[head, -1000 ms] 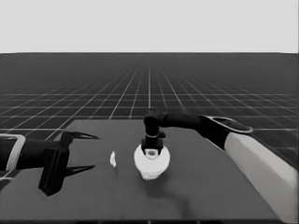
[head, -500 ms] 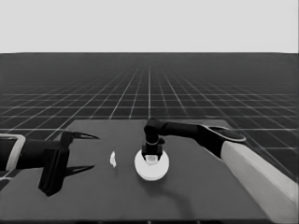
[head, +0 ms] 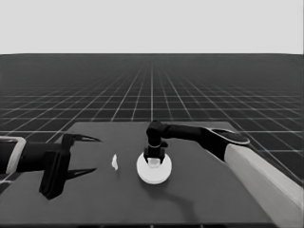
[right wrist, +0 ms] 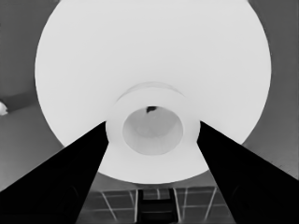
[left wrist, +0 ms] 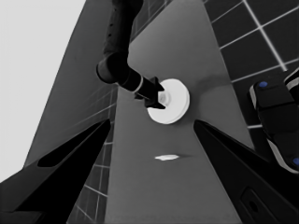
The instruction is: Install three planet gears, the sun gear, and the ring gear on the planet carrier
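Sitting near the middle of the dark table (head: 199, 199) is the larger round part (head: 153, 170), a white disc with a raised hub (right wrist: 150, 128) at its centre. No gears and no smaller round part show anywhere; whether they lie beneath the disc cannot be told.

Directly above the hub hangs the right gripper (head: 154, 159), pointing straight down from an arm that reaches in from the right side of the head view, black near the wrist and pale grey farther back. In the right wrist view its two black fingers (right wrist: 70, 182) stand on either side of the hub with the hub between them. Whether they press on the hub or stand just clear of it cannot be told.

A thin white piece (head: 114, 162) lies on the table a short way to the left of the disc, apart from it.

Farther left, the left gripper (head: 88, 154) is parked over the table's left end. Its two pointed fingers (head: 85, 138) are spread wide apart with nothing between them. From the left wrist view, the disc, the thin white piece and the right arm all appear farther off, between its fingers.

Dark machinery with small blue lights (left wrist: 275, 116) shows past the table's edge in the left wrist view.
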`<move>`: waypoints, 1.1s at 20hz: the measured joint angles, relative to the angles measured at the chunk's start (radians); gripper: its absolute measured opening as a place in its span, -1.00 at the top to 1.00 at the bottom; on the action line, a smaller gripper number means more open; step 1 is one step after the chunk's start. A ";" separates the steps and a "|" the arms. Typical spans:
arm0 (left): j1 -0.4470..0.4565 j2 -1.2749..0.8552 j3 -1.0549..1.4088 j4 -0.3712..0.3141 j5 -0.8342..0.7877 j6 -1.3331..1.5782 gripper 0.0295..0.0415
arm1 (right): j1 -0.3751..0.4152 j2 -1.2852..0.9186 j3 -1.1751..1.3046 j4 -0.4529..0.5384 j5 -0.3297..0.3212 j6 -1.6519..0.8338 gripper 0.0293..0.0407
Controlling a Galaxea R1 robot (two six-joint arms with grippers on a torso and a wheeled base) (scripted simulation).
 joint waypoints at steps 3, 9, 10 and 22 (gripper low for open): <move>0.000 0.000 0.000 0.000 0.000 0.000 -0.49 | 0.000 0.000 0.000 0.000 0.000 0.026 0.03; 0.000 0.000 0.000 0.000 0.000 0.000 -0.49 | 0.000 0.000 -0.001 -0.001 0.000 0.079 0.03; 0.000 0.000 0.000 0.000 0.000 0.000 -0.49 | 0.000 -0.001 -0.001 -0.001 0.000 0.087 0.03; 0.000 0.000 0.000 0.000 0.000 0.000 -0.49 | -0.010 -0.002 -0.002 0.000 0.000 0.192 0.03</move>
